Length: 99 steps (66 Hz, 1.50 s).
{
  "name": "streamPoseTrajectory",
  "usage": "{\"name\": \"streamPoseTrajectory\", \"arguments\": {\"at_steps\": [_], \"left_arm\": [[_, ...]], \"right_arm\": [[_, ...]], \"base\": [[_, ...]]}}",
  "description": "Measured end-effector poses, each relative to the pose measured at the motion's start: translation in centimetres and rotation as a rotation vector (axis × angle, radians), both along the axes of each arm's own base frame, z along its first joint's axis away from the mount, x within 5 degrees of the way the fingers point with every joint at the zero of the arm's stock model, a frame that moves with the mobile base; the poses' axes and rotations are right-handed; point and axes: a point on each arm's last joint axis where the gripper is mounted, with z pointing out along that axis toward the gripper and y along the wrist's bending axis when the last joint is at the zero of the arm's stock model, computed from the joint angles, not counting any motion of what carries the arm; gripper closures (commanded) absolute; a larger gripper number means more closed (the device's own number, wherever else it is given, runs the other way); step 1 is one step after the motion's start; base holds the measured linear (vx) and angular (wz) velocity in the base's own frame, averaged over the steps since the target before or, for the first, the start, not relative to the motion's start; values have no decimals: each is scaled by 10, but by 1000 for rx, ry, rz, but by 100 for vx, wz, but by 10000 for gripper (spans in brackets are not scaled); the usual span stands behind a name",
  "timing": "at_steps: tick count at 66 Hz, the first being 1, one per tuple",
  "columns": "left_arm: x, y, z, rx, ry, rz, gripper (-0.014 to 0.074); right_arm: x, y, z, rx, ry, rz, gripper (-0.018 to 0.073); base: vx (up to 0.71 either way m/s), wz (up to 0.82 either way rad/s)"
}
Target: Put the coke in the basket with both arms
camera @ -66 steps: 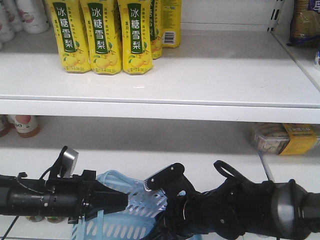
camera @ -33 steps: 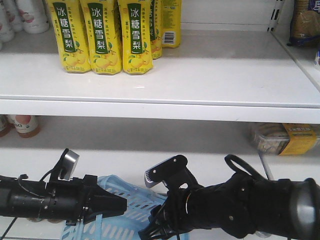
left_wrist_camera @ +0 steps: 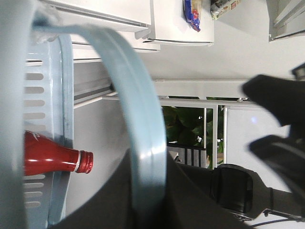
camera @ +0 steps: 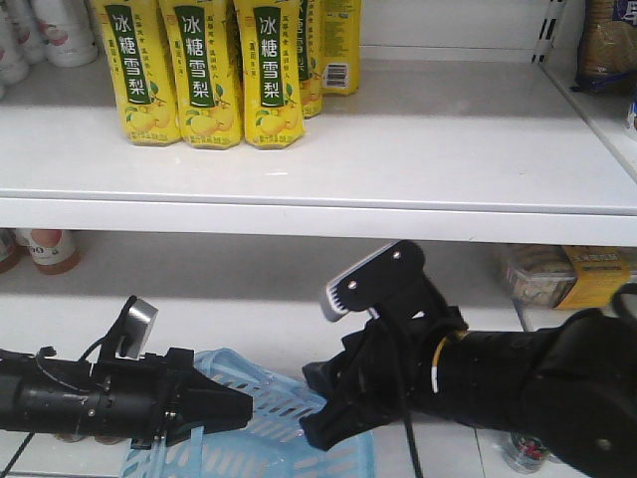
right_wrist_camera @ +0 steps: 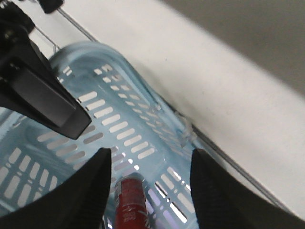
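Observation:
The light blue basket (camera: 284,423) hangs low in front of the shelves. My left gripper (camera: 231,406) is shut on its flat handle (left_wrist_camera: 140,138), which runs between the dark jaws in the left wrist view. The red coke (right_wrist_camera: 131,202) lies inside the basket (right_wrist_camera: 119,124) on its slotted floor. It shows again as a red body with a red cap (left_wrist_camera: 52,160) in the left wrist view. My right gripper (right_wrist_camera: 150,157) is open above the coke, its fingers (right_wrist_camera: 90,191) apart and touching nothing. In the front view the right gripper (camera: 323,408) hovers at the basket's right rim.
Yellow pear-drink bottles (camera: 199,70) stand on the upper white shelf (camera: 318,214). A packaged snack (camera: 567,274) and pale bottles (camera: 45,249) sit on the shelf below. The left gripper's black body (right_wrist_camera: 38,90) crosses the basket near my right fingers.
My right arm has lifted up, away from the basket's inside. The basket shifted slightly left, then held still.

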Motion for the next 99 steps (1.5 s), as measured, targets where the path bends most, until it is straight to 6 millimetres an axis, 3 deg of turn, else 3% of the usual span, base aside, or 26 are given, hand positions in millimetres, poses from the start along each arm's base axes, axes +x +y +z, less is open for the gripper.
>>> {"name": "streamPoseTrajectory", "arguments": {"at_steps": [19,37,63,76,89,99], "left_arm": [[0,0,0,0,0,0,602],[0,0,0,0,0,0,602],[0,0,0,0,0,0,602],[0,0,0,0,0,0,602],[0,0,0,0,0,0,602],[0,0,0,0,0,0,602]], "right_arm": [[10,-51,39,63,-128,-159,195],[10,-112,68,32,-253,-359,195],[-13,-197,98,-61,-412,-733,195],[-32,-222,108,-93,-463,-892,195],[-50,-222,93,-79,-526,-903,195],[-68,-216,56,-43,-554,-894,195]], "base": [[0,0],[0,0],[0,0],[0,0],[0,0],[0,0]]}}
